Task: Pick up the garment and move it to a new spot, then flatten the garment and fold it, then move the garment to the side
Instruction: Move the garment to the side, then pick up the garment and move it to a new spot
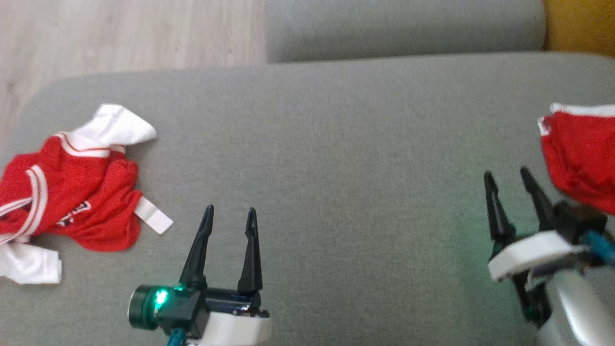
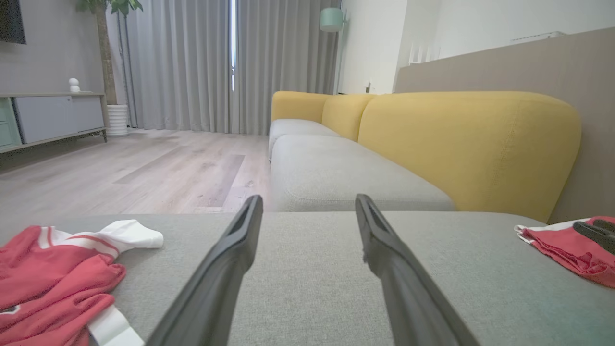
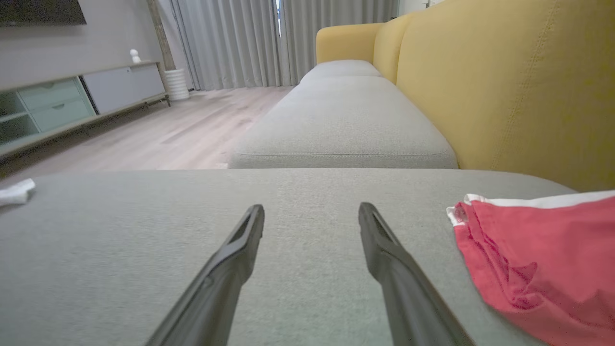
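A folded red garment with white trim lies at the right edge of the grey sofa seat; it is also in the right wrist view and the left wrist view. My right gripper stands open just left of it, nothing between its fingers. A second, crumpled red and white garment lies at the seat's left end. My left gripper is open over bare cushion to its right.
The seat's rounded far edge drops to a pale wood floor. Another grey cushion continues beyond, with a yellow backrest along the right. A low cabinet and curtains stand far off.
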Controlling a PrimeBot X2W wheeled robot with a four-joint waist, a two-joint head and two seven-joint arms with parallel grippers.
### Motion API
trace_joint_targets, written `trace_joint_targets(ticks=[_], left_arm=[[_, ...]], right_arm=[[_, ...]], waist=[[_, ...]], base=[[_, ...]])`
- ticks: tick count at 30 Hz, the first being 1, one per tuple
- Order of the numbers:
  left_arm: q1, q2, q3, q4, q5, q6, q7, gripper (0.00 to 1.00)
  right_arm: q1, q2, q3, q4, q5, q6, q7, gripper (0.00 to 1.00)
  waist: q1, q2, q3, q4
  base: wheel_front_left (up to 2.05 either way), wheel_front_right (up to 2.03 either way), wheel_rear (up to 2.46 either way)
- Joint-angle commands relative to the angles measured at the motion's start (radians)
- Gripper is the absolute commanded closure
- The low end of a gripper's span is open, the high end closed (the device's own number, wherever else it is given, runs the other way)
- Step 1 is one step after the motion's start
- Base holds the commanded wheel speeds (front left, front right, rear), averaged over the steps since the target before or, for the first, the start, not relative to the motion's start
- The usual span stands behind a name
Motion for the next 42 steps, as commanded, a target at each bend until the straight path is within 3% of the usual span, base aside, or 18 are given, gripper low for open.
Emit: trace_joint_targets(ticks=[1, 10, 16, 34, 42], left_arm=[[-0.016, -0.002, 0.034, -0.041, -0.005, 0.008, -0.005, 0.00], [0.057, -0.002, 0.065, -0.062, -0.006, 0.021, -0.005, 0.00], [0.105, -0.002, 0.099, -0.041, -0.001, 0.004, -0.005, 0.00], [0.118, -0.002, 0.116, -0.035, 0.015, -0.016, -0.005, 0.00], [0.110, -0.002, 0.113, -0.027, 0.019, -0.020, -0.005, 0.00]], right_arm=[[0.012, 0.008, 0.008, -0.059, 0.010, 0.007, -0.013, 0.00], [0.248, 0.110, -0.096, -0.363, -0.016, 0.007, -0.014, 0.00], [0.344, 0.126, -0.110, -0.368, -0.028, 0.007, -0.014, 0.00], [0.360, 0.143, -0.120, -0.385, -0.030, 0.007, -0.014, 0.00], [0.375, 0.146, -0.131, -0.393, -0.031, 0.007, -0.014, 0.00]], waist=[[0.0003, -0.0001, -0.059, 0.031], [0.0003, -0.0001, -0.124, 0.058], [0.0003, -0.0001, -0.148, 0.056], [0.0003, -0.0001, -0.164, 0.051], [0.0003, -0.0001, -0.162, 0.094]], base=[[0.00, 0.00, 0.00], [0.00, 0.00, 0.00], [0.00, 0.00, 0.00], [0.00, 0.00, 0.00], [0.00, 0.00, 0.00]])
